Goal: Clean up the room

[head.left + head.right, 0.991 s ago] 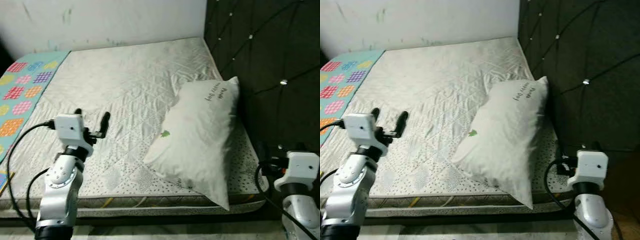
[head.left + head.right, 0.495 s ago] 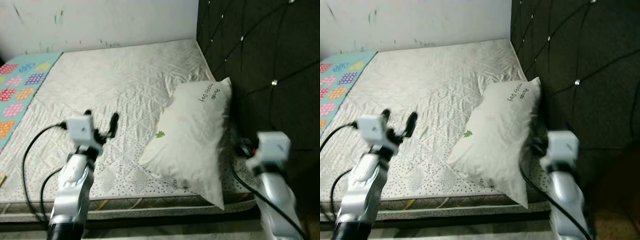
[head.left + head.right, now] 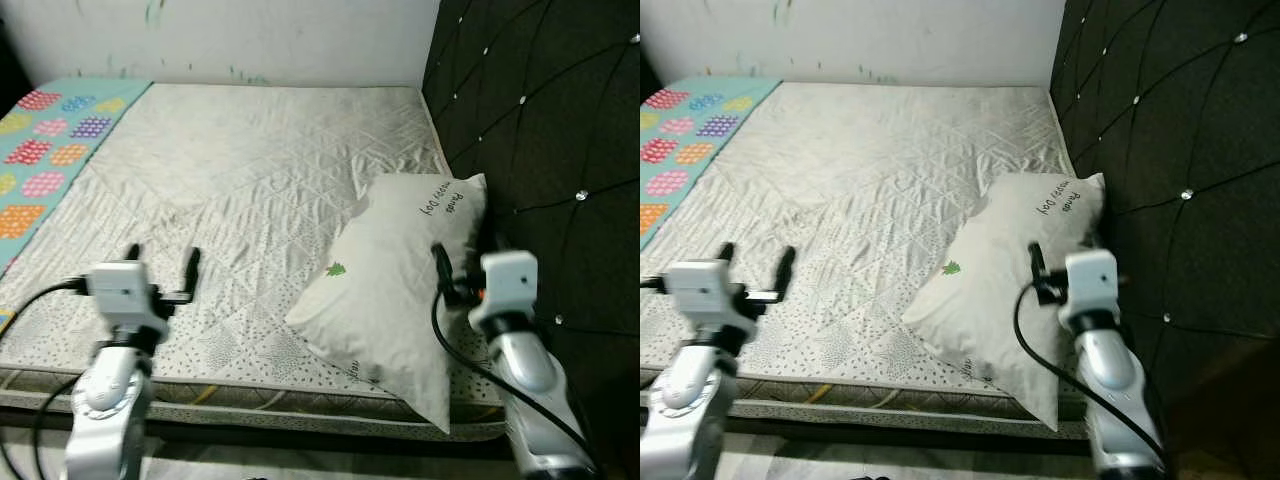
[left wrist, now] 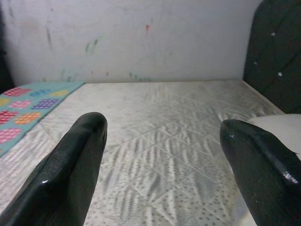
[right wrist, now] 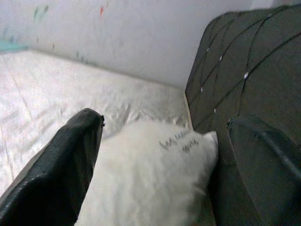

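Black and long, our right gripper's fingers stand spread wide, pinching nothing, and between them the wrist view frames the white rectangular pillow with a small green motif and dark lettering. We read that wide spread as preparation to take the pillow's edge, since soft fabric needs a broad bite. From the head views, this gripper sits just beside the pillow's headboard-side edge, close enough that we cannot tell whether a finger touches the cloth.

Our left gripper also has its fingers apart and empty, hovering low over the near part of the bed, well apart from the pillow. It looks to us like a waiting second hand, placed where it could help straighten the far end of the pillow.

That pillow lies askew on the grey-white quilted mattress, one short end leaning near the dark tufted headboard with shiny studs, the other corner hanging over the mattress's near edge. We judge this slant to be the untidy part: a made bed would have it flat along the headboard.

Further out, a turquoise blanket with coloured patchwork circles covers the bed's left side, and a pale wall with faint paint marks closes the scene behind.
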Available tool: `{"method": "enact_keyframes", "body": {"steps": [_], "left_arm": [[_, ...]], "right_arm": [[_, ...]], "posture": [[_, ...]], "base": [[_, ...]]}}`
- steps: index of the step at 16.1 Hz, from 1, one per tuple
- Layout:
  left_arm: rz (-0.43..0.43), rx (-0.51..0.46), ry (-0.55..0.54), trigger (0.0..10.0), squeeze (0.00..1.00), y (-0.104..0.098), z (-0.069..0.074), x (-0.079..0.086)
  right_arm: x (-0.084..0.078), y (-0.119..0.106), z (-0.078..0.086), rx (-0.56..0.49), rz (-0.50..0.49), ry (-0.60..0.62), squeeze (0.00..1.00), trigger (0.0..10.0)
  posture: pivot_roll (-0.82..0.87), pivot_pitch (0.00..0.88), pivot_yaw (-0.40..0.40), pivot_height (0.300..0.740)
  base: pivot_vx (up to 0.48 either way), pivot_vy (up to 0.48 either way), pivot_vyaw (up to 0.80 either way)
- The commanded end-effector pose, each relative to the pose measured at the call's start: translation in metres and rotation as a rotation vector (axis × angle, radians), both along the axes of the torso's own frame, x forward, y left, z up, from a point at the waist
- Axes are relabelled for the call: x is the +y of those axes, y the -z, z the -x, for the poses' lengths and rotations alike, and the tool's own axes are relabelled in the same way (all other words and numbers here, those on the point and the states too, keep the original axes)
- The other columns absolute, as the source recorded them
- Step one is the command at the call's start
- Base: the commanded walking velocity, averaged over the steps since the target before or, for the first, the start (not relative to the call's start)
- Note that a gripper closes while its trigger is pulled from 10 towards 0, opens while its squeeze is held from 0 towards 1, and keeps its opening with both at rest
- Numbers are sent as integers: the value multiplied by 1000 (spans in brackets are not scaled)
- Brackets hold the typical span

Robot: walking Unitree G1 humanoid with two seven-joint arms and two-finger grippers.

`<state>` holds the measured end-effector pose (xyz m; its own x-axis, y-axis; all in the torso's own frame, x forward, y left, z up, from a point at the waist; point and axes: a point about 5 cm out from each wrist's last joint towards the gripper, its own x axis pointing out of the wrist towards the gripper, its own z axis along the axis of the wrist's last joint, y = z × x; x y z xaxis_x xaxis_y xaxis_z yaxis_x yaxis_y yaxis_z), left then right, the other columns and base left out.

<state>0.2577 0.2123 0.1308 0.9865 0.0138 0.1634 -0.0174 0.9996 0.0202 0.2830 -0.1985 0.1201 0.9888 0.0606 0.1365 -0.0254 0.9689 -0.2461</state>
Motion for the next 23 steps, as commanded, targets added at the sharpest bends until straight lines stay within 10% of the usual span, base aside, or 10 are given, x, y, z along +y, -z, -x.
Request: {"method": "enact_keyframes", "body": {"steps": [1,12,23], "left_arm": [[4,-2,-9,10000,0,-3,4,2],[7,33,85,10000,0,2,-1,-20],[69,38,-56,10000,0,13,29,-21]], "right_arm": [[-11,3,3,15,15,17,0,10000],[7,4,2,-16,-41,10,0,10000],[32,-3,-25,14,-8,-174,0,10000]], "posture": [[-5,102,-1,740],[-26,94,73,740],[40,100,-100,740]], "base": [[0,0,0],[0,0,0],[0,0,0]]}}
